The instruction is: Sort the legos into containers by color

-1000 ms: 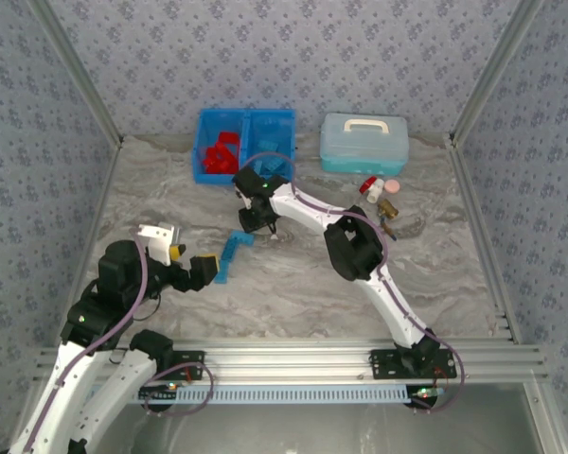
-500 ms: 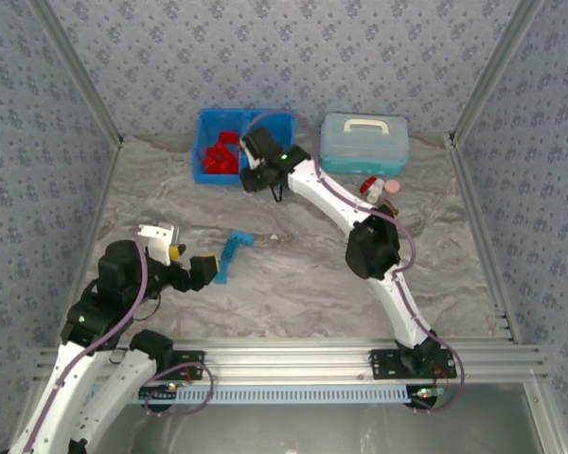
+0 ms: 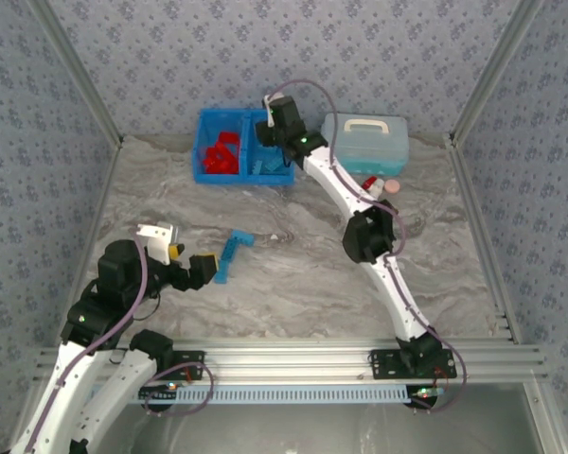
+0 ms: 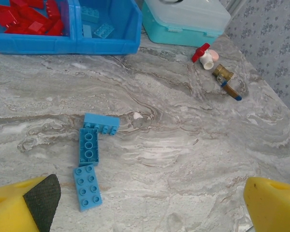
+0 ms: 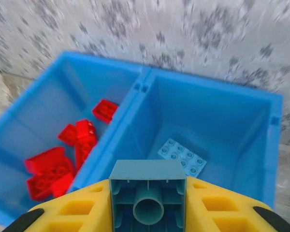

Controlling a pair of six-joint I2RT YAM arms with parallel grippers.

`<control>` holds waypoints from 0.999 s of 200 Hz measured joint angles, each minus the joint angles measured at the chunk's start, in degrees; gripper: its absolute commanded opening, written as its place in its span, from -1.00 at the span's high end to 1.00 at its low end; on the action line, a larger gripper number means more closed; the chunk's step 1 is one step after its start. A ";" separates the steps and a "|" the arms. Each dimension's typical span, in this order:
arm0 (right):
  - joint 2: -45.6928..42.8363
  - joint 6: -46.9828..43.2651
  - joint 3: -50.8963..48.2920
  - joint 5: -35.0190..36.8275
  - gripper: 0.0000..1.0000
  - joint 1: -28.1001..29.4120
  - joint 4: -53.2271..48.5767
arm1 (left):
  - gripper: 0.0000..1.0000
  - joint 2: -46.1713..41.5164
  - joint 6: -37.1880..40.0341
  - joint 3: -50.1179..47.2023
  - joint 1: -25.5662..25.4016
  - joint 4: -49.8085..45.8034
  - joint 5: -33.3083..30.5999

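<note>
Left end effector (image 3: 191, 260): fingers spread wide, empty, high over the near-left bench (image 4: 193, 159). Just beyond it: three loose blue legos (image 4: 88, 146) in a crooked string running away from it, with the left arm the nearer. Far end: right end effector (image 5: 147, 208), pinching one blue brick (image 5: 147, 186) by its sides, hollow underside toward the wrist camera. It hangs over the right compartment (image 5: 217, 125) of the bin (image 5: 210, 82), just right of the divider (image 5: 140, 89). Below: a blue plate (image 5: 182, 157); red legos (image 5: 63, 164) left of the divider. Judged: release goes straight down.

Lab test cell, alu frame (image 3: 293, 357)
</note>
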 measured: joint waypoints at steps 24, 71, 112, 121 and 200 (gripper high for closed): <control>4.85 -0.98 0.52 0.00 0.20 0.04 2.21 | -0.99 0.44 0.00 0.00 0.11 0.00 -0.04; 6.88 -1.38 1.62 0.00 -0.14 -0.07 2.56 | -0.98 1.14 0.00 0.00 0.42 -0.02 -0.28; 1.55 -1.38 1.49 -0.48 -0.17 0.24 -2.25 | -0.98 1.11 0.00 0.00 0.42 -0.02 -0.28; -1.51 -1.40 -0.15 -1.03 -0.20 0.50 -3.87 | -0.99 1.05 0.00 0.00 0.42 -0.02 -0.26; -39.69 -10.43 -40.92 -8.50 -0.38 12.37 -6.58 | -0.99 0.15 -0.15 0.00 0.42 0.00 0.00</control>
